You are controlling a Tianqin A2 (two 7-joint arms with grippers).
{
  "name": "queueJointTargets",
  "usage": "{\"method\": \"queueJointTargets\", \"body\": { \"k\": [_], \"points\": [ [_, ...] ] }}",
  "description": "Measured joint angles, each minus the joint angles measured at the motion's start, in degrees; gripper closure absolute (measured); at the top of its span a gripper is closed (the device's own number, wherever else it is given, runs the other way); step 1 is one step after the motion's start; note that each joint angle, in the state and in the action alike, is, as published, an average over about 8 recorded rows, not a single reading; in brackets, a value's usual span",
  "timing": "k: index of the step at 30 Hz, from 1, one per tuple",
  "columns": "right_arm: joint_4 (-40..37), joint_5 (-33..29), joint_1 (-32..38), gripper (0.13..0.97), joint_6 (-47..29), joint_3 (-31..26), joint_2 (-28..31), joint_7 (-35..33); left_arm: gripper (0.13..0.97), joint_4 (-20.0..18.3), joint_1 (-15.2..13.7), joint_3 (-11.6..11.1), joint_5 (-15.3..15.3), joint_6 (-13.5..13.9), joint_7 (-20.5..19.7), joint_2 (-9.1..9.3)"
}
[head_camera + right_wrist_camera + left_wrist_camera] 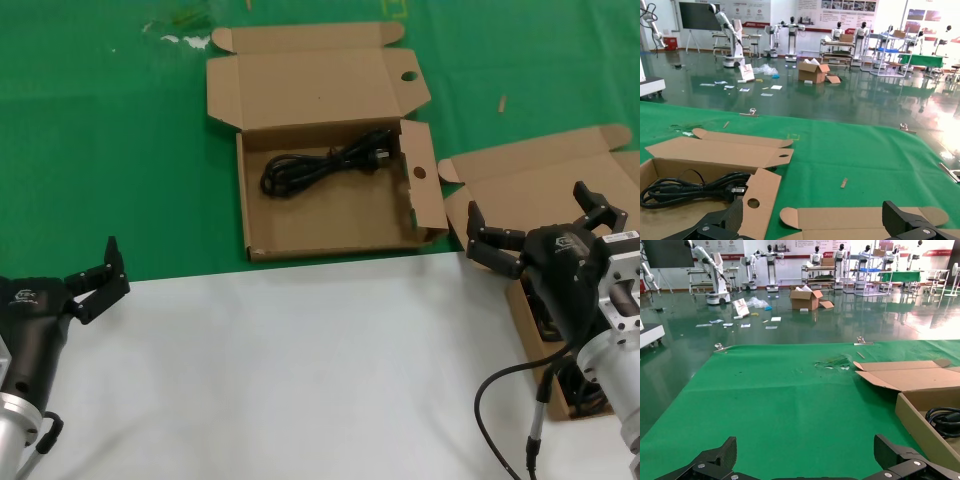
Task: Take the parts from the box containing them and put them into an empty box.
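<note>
Table (300, 370): white sheet covers the near half, green cloth (100, 150) the far half.
Holed box (340, 205): on the green cloth at about 12 o'clock in the head view, lid open and laid back. One round hole in the lid tab, another in the side flap on its right wall. Near edge sits just at the white sheet.
Cable (325, 165): one black coiled cable lies in the far part of the holed box, stretched across it, plug end toward the right wall. Right wrist view shows it too (690, 187), plug close to the holed flap.
Plain box (540, 190): at 3 o'clock, open, lid flap pointing away, no holes seen. The right arm covers most of its tray; dark shapes show in the tray below the arm, too hidden to say what.
Right gripper (545, 225): at 3 o'clock, above the plain box's tray, fingers spread wide apart, nothing between them. Its own wrist view shows both fingertips (902, 215) far apart at the frame's lower edge.
Left gripper (100, 275): at 9 o'clock, over the white sheet by the cloth edge, well apart from both boxes. Fingers apart, holding nothing; both tips (890, 452) show well apart in its wrist view.
</note>
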Motion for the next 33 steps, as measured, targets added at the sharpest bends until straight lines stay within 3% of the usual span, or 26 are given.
{"method": "queueJointTargets", "body": {
  "k": [33],
  "points": [
    [0.0, 0.0, 0.0, 0.129, 0.0, 0.0, 0.0, 0.0, 0.132, 0.0, 0.0, 0.0, 0.0, 0.0, 0.0, 0.0]
  ]
}}
